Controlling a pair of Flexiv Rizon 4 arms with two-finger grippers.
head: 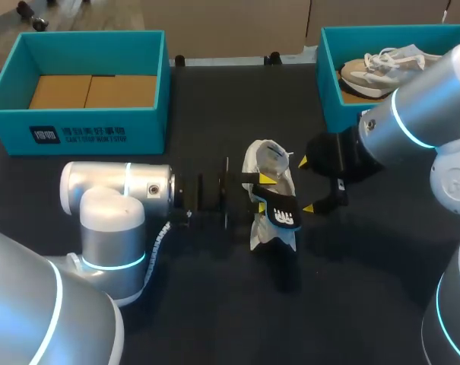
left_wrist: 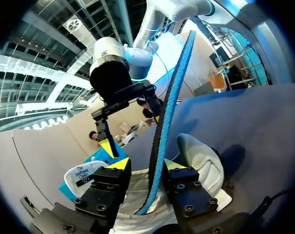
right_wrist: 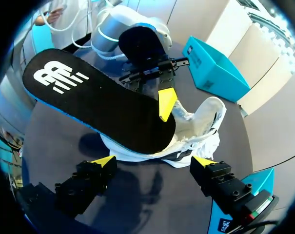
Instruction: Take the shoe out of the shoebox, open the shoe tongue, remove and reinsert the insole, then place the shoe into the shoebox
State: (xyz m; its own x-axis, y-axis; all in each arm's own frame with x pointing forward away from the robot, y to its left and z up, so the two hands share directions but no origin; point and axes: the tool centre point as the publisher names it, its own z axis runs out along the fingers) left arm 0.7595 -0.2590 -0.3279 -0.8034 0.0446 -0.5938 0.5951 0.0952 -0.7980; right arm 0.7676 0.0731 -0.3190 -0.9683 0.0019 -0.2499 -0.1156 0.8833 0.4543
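The white shoe (head: 271, 163) lies on the dark worktop (head: 237, 327) in the middle of the frame, out of its box. That suits the insole step. The left claw (head: 265, 187), reaching in from the left, has its fingers part open around the black insole (head: 285, 214). The insole stands slanted between them, heel end raised and toe end down at the shoe's opening, which looks like an angle for sliding it in or out. The right claw (head: 306, 185) hangs just to the right of the shoe, spread wide and holding nothing, probably ready to steady the shoe.

The overhead camera shows both teal boxes. The one at upper left (head: 81, 133) has only brown cardboard on its floor. The one at upper right (head: 332, 99) holds a second shoe (head: 374, 68).

The left wrist camera sees the insole (left_wrist: 159, 136) edge-on, a thin blue line running up between its own fingers.

The right wrist camera shows the insole's broad top face (right_wrist: 98, 102) with its white logo, and one yellow fingertip (right_wrist: 167, 100) of the left claw in front of it. The other fingertip is hidden underneath. This camera's own claw (right_wrist: 154, 163) gapes open short of the shoe (right_wrist: 201, 122).
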